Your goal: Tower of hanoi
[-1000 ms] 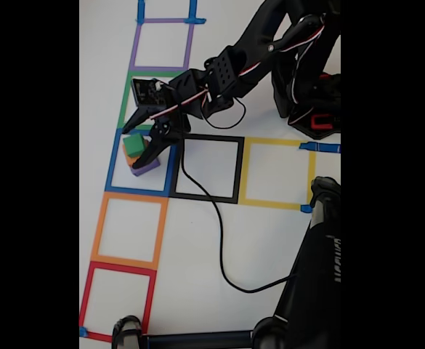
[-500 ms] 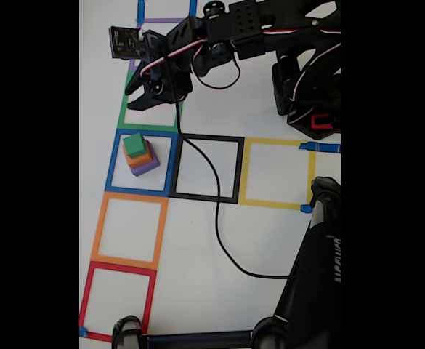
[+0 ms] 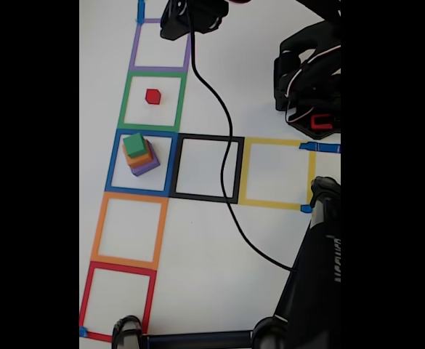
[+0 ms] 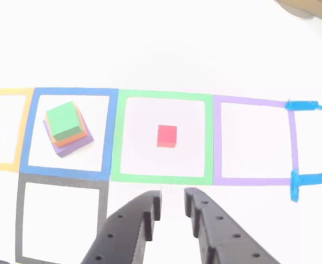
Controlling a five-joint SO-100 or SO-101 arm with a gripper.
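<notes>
A small red cube lies alone in the middle of the green tape square. In the blue square beside it stands a stack with a green cube on top, an orange one under it and a purple one at the bottom. The other view shows the red cube just beyond my gripper, which is open and holds nothing. The stack sits to the left there. In the fixed view my arm's wrist hovers at the top edge, over the purple square.
Tape squares run in a column: purple, green, blue, orange, red. Black and yellow squares branch right. A black cable crosses the black square. The arm base and a dark stand fill the right side.
My gripper left the stack in the blue square, passed over the green square and pulled back toward the purple square. The green cube now lies released on the stack.
</notes>
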